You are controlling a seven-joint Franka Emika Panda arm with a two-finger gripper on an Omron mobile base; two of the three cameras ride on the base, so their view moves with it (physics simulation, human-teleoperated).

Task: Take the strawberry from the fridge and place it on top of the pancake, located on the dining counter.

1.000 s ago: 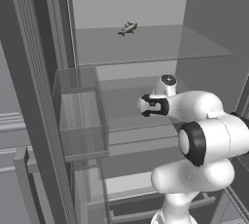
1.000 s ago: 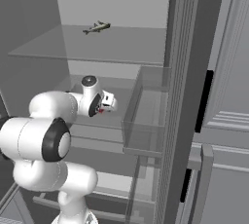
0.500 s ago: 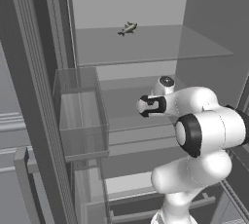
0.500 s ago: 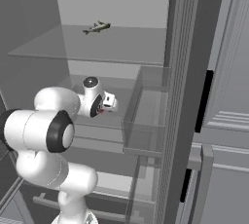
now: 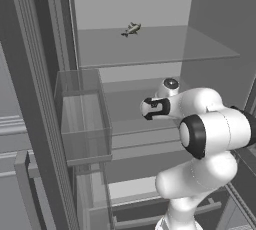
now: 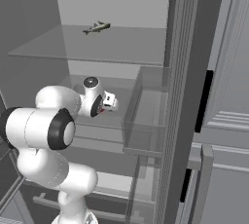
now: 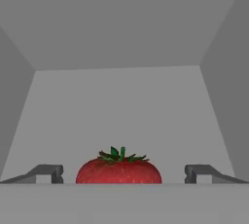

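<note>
Your arm has barely shifted over the last second, only its elbow swinging round. The hand (image 7: 124,174) stands spread wide inside the fridge (image 5: 150,49), with the strawberry (image 7: 119,169) on the shelf between its fingertips (untouched either side), so closing looks next.
</note>
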